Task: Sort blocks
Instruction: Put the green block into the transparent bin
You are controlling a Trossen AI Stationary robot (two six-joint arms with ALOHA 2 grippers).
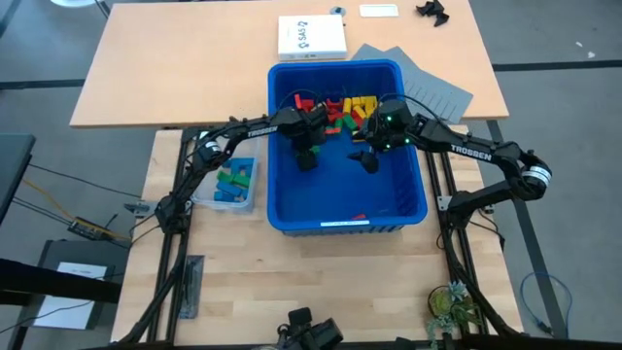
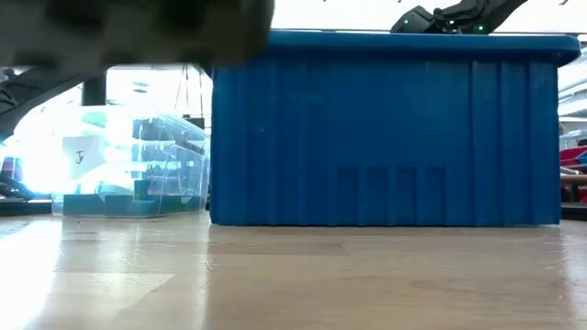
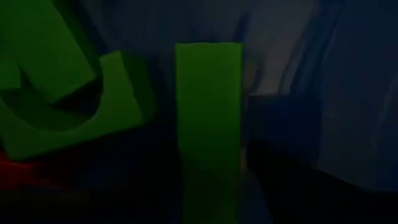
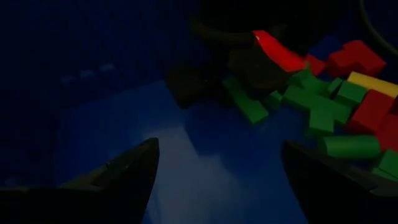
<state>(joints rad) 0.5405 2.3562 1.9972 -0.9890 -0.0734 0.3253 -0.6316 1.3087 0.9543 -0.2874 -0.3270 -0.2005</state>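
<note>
The blocks (image 1: 340, 109), red, yellow and green, lie heaped at the far end of the big blue bin (image 1: 335, 194). My left gripper (image 1: 306, 156) points down inside the bin at the heap's near left edge. Its wrist view is filled by a long green block (image 3: 208, 112), with a green arch-shaped block (image 3: 68, 112) beside it. My right gripper (image 4: 217, 186) hangs open inside the bin (image 1: 367, 160), over bare floor just short of the heap (image 4: 323, 106), with nothing between its fingers. Blue and green blocks lie in the small clear tub (image 1: 255, 185).
The clear tub (image 2: 128, 165) stands against the bin's left wall (image 2: 385, 128). One red block (image 1: 358, 216) lies alone near the bin's front wall. A white box (image 1: 311, 37) and a grey sheet (image 1: 428, 83) lie on the table beyond the bin.
</note>
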